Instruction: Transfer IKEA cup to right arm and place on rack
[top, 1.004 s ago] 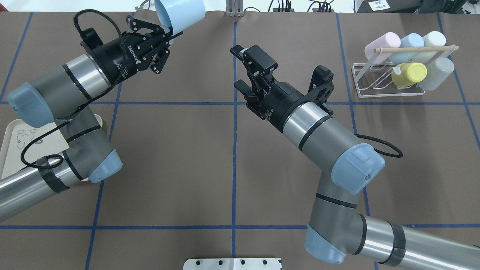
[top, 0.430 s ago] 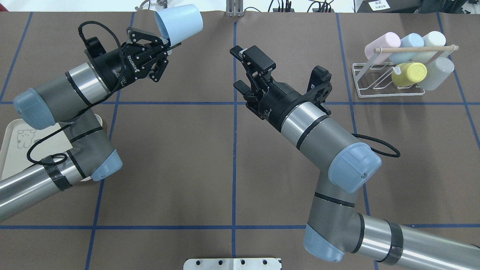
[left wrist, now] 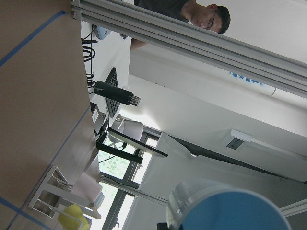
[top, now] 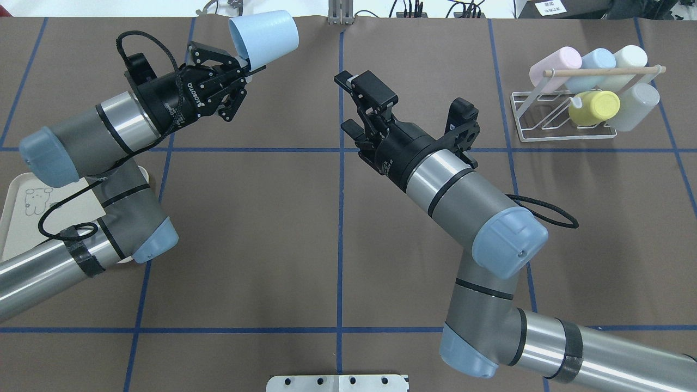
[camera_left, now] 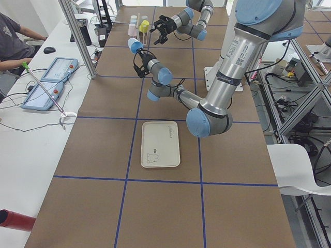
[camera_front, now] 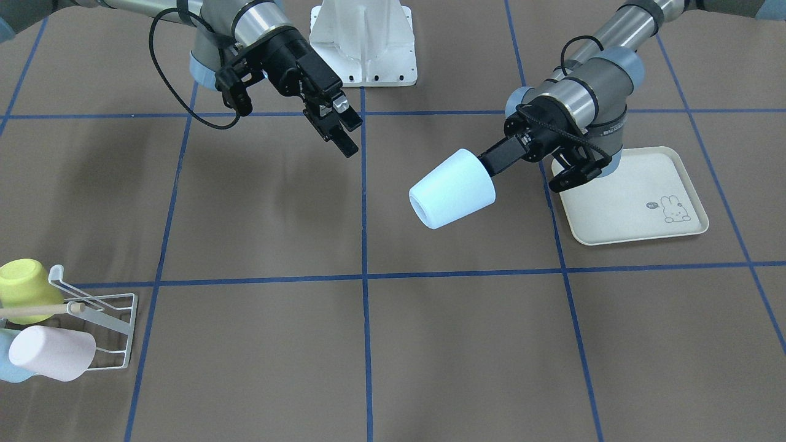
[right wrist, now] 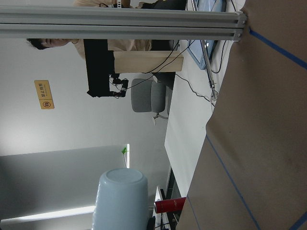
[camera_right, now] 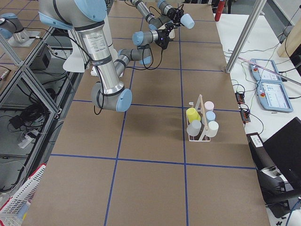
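both arms look identical, left arm (top: 114, 125) and right arm (top: 463, 190): shiny silver tubes, matte grey joint housings, light-blue round caps, black ring bands. the left gripper (top: 251, 65) and right gripper (top: 344, 103) are black linkage types with tiny silver screws, and the left one has white robotiq lettering. a braided black cable (top: 139, 41) loops off each wrist.

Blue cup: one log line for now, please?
left fingers: shut on pale-blue plastic cup | right fingers: open, empty | handover: pending

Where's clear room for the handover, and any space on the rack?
Bare table between the left gripper, holding the blue cup, and the open right gripper: free passage. The rack is crowded with five cups; only the prongs at its end nearer the table centre are bare.
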Available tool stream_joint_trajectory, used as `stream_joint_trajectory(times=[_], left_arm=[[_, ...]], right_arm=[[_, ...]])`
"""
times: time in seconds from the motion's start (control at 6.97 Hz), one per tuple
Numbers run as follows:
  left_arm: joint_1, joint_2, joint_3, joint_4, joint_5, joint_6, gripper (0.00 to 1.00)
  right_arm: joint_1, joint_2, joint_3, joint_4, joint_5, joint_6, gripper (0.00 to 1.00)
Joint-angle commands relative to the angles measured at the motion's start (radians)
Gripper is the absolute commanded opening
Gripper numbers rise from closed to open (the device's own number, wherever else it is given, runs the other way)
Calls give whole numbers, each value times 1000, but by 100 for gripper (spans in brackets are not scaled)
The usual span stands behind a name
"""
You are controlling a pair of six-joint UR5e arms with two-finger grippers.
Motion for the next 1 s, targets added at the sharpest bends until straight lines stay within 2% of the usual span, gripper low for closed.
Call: stream_joint_trajectory(times=[0.0,0.86], left_arm=[[45,-9,0,4,3,73,0],[98,-36,-5,17,6,109,0]], right_arm=[[0,0,-1,3,0,0,100],[0,2,-9,4,0,2,100]])
